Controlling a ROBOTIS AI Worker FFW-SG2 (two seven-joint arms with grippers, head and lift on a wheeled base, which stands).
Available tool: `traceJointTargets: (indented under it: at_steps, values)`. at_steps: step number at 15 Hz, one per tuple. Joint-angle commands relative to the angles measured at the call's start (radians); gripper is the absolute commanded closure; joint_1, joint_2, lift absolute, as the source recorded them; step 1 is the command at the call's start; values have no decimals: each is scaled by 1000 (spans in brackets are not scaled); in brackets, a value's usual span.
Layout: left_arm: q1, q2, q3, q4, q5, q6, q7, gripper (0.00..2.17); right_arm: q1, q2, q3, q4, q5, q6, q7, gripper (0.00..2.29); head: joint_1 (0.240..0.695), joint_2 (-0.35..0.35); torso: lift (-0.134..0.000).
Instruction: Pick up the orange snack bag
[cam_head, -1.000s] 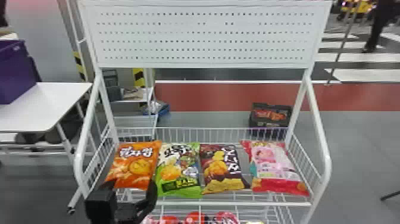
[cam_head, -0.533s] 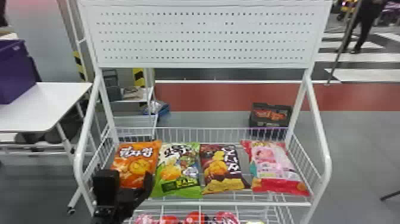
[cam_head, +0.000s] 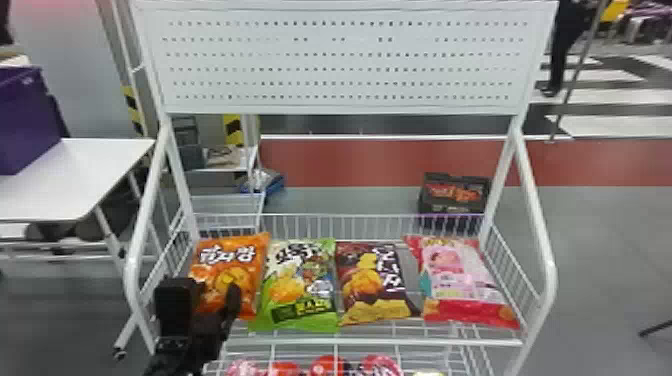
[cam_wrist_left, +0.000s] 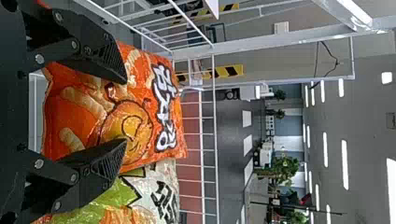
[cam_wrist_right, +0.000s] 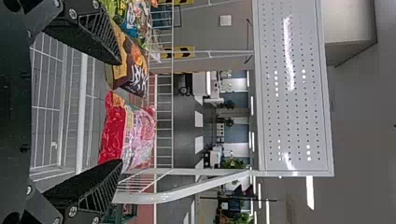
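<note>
Head view: orange snack bag (cam_head: 230, 267) lay at the left end of the basket shelf of a white wire rack (cam_head: 375, 342). To its right, in order: green-and-white snack bag (cam_head: 300, 292), dark brown-and-yellow snack bag (cam_head: 372, 285), pink-and-red snack bag (cam_head: 462, 285). Left gripper (cam_head: 204, 295), black, was at the near left part of the shelf, over the near part of the orange one, fingers apart. White perforated panel (cam_head: 340, 62) stood above the shelf at the far side. Red round packs (cam_head: 327, 367) on the tier below, near side. White table (cam_head: 85, 180) off to the left with a purple box (cam_head: 27, 120) on it, dark crate (cam_head: 452, 197) on the floor beyond the rack

Left wrist view: left gripper (cam_wrist_left: 125, 111) half open, nothing clamped. Orange bag's printed front showed across the gap and behind both fingertips; can't tell if either touched it. Green-and-white bag just beside it, partly behind the right-hand finger

Right wrist view: right gripper (cam_wrist_right: 120, 113) wide open, holding nothing. Pink-and-red bag sat farther off, past the gap, on the shelf's right part
</note>
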Motion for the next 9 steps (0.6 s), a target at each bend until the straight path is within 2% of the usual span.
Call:
traceJointTargets:
  at_steps: [1, 4, 9]
  values:
    - [-3, 0, 3, 1, 2, 23, 0, 1268, -3, 0, 0, 1, -2, 0, 0, 147, 499, 0, 0]
    - [-2, 0, 13, 0, 4, 69, -17, 1450, -6, 0, 0, 2, -2, 0, -2, 147, 499, 0, 0]
    - [23, 5, 16, -45, 6, 66, -3, 1480, -6, -1, 0, 1, -2, 0, -3, 147, 499, 0, 0]
